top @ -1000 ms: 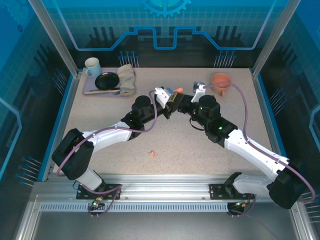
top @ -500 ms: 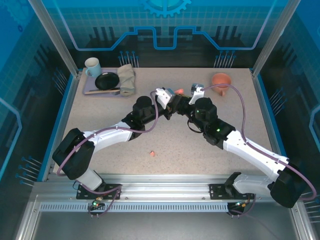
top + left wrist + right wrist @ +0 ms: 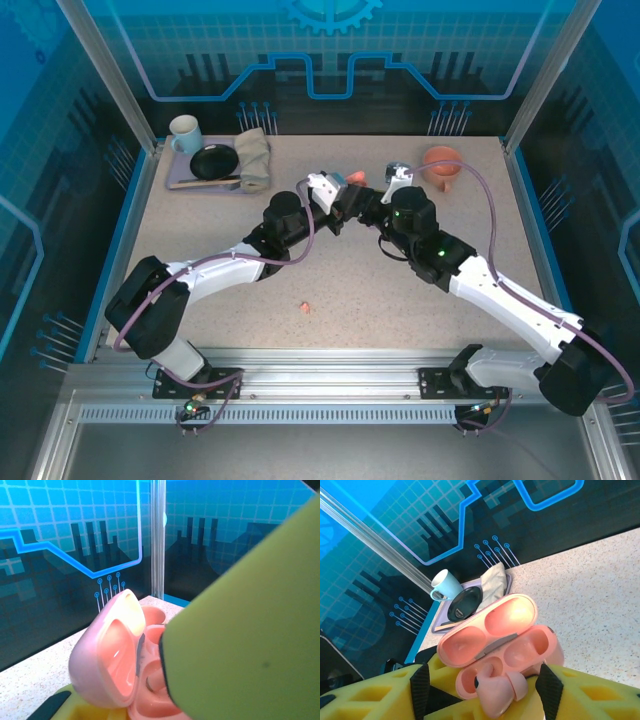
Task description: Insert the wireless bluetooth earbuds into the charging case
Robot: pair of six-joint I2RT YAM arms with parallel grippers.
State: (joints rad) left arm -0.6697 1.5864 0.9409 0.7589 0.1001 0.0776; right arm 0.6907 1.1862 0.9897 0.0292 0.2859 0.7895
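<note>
Our left tool (image 3: pixel 145 680) pinches the open case (image 3: pixel 490 625). The right tool (image 3: pixel 482 682) is spread, with a pink bud (image 3: pixel 497 692) just ahead between its fingers, seemingly only part-seated in the case. The case's long axis runs across that tool.

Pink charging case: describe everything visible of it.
The charging case is glossy salmon-pink plastic with rounded corners, and its hinged lid stands open. Lid and base each have two moulded hollows. In the right wrist view a matching pink earbud sits at the base's left hollow, not clearly seated, and the right hollow is empty. The left gripper clamps the base between its yellow jaws, over the far half of the table.
</note>
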